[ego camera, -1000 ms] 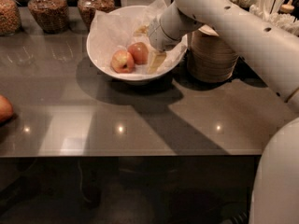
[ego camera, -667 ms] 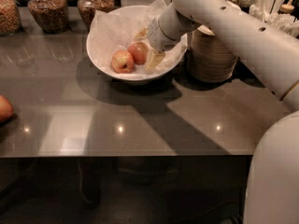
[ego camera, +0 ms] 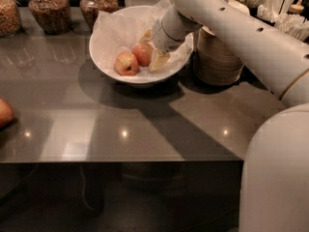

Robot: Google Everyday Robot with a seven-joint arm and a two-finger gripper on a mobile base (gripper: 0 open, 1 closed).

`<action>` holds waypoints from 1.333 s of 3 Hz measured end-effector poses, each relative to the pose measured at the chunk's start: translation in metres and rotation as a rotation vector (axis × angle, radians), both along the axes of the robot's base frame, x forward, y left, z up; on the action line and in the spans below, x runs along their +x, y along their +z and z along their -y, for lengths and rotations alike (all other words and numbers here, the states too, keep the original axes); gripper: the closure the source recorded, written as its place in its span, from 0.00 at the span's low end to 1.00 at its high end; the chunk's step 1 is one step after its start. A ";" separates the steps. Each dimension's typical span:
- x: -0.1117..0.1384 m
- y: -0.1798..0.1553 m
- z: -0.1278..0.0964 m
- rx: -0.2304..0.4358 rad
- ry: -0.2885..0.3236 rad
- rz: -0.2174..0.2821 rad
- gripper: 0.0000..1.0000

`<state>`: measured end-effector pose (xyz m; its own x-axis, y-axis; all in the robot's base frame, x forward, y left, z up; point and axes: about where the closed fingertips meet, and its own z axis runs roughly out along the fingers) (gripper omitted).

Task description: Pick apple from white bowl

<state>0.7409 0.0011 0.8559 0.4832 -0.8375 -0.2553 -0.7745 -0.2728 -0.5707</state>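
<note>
**Gripper open inside the bowl, redder apple at the mouth of the fingers**

My gripper [ego camera: 152, 48] is down inside the white bowl [ego camera: 135, 79], in the half nearest the stacked paper bowls [ego camera: 217, 57]. My arm comes in over that side of the rim.

The fingers are spread and clamped on nothing. One finger [ego camera: 147, 35] points toward the bowl's back wall. The other lies toward the front wall, low on the tissue paper [ego camera: 113, 28] lining the bowl.

The apple [ego camera: 143, 53] is the evenly red one. It sits on the tissue near the bowl's middle, right at the opening between my fingers and just on the centre side of my wrist. I cannot tell whether either pad touches its skin.

The other apple [ego camera: 126, 63], with a paler patch, lies just beyond it, further from me and a bit toward the bowl's front. The two are touching or very nearly so.

The relation that matters: the apple lies from my gripper toward the bowl's centre. The finger gap runs back-to-front across the bowl, so the closing line crosses the fruit. The apple is round, so no long axis to line up with.

My judgement is that the reach is nearly done. What's left is a slight push toward the centre, then close and lift.

Risks I see are the front finger bunching tissue into the pinch, or the push nudging the paler apple and rolling my target off line.
</note>
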 end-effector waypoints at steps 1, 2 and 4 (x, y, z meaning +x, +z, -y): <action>0.001 -0.002 -0.002 0.002 -0.002 -0.003 0.40; 0.002 -0.004 -0.003 0.003 -0.008 -0.007 0.51; 0.000 0.001 0.007 0.017 -0.066 -0.028 0.97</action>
<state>0.7412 -0.0061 0.8566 0.4197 -0.8626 -0.2822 -0.8063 -0.2116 -0.5523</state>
